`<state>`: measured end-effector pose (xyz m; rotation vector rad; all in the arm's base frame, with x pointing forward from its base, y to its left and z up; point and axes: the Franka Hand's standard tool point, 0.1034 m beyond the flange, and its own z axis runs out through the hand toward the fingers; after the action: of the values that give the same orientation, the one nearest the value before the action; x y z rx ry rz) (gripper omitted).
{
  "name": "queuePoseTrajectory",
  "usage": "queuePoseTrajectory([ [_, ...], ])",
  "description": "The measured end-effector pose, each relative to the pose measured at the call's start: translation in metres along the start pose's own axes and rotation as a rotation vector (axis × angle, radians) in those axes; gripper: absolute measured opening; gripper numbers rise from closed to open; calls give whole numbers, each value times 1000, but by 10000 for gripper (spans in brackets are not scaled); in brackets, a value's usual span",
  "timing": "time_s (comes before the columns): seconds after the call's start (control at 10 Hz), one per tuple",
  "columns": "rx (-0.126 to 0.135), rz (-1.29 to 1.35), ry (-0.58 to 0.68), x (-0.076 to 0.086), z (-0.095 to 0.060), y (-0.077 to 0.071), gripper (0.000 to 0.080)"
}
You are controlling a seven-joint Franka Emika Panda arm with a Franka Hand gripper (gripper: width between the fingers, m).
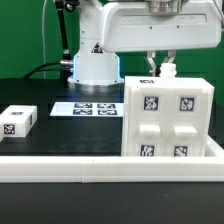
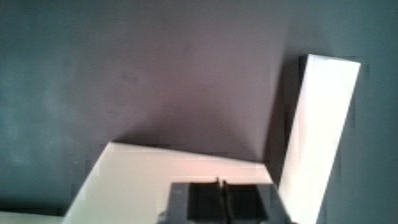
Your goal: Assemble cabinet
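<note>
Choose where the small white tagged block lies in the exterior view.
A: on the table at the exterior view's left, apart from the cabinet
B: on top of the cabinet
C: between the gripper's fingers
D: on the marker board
A: the small block lies on the table at the exterior view's left, with the marker board between it and the cabinet.

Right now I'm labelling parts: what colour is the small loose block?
The small block is white with a black-and-white square tag; exterior view shows it best.
</note>
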<state>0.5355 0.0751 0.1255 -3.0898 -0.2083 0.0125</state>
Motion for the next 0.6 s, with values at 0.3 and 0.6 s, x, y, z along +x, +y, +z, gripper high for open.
queuePoseTrajectory([
  [0.3, 1, 0, -5, 0, 3, 0, 2],
  [0.6, 1, 0, -5, 0, 4, 0, 135],
])
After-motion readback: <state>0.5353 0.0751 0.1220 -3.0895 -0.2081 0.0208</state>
